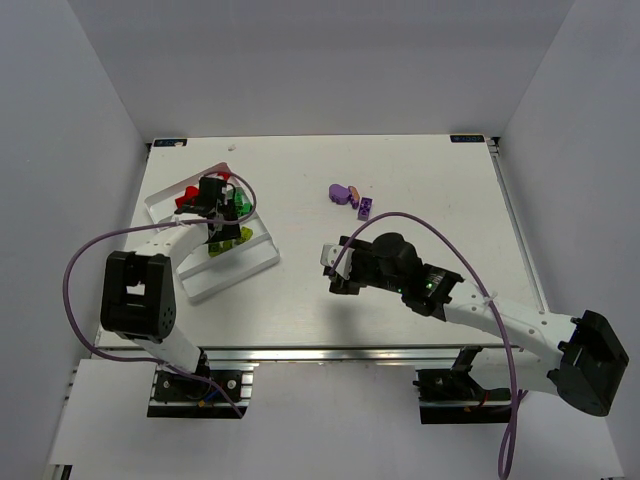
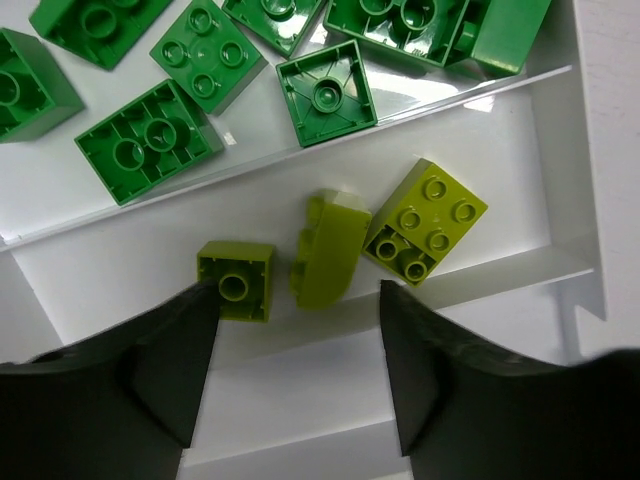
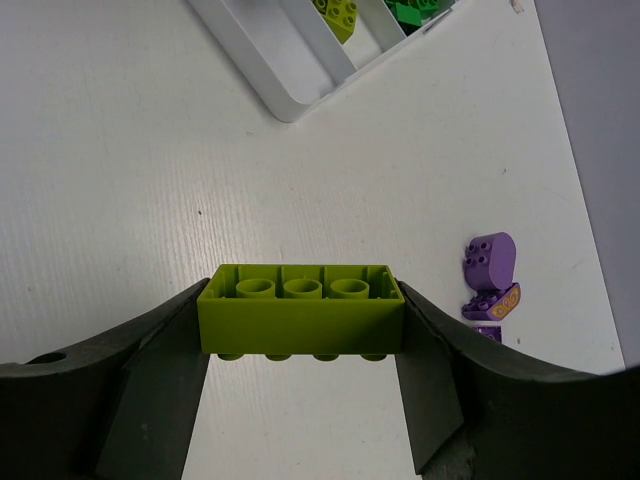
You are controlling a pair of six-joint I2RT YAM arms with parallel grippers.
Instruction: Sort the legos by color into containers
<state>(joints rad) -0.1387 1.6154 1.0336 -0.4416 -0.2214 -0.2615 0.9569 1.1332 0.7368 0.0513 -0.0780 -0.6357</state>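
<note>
In the right wrist view my right gripper [image 3: 302, 300] is shut on a long yellow-green lego [image 3: 300, 322], held end to end above the bare table. My left gripper [image 2: 297, 330] hangs open and empty over the white tray [image 2: 590, 150]. Just ahead of its fingers lie three yellow-green legos: a small square one [image 2: 236, 281], a rounded one [image 2: 328, 247] and a studded one [image 2: 427, 222]. The compartment beyond holds several green legos [image 2: 150, 140]. From above, the left gripper [image 1: 215, 200] is over the tray [image 1: 228, 275] and the right gripper [image 1: 333, 262] is at mid-table.
Purple legos [image 1: 345, 193] with a pinkish piece lie loose on the table beyond the right gripper, and show again at the right of its wrist view [image 3: 488, 262]. Red legos [image 1: 187, 197] sit in the tray's far compartment. White walls enclose the table.
</note>
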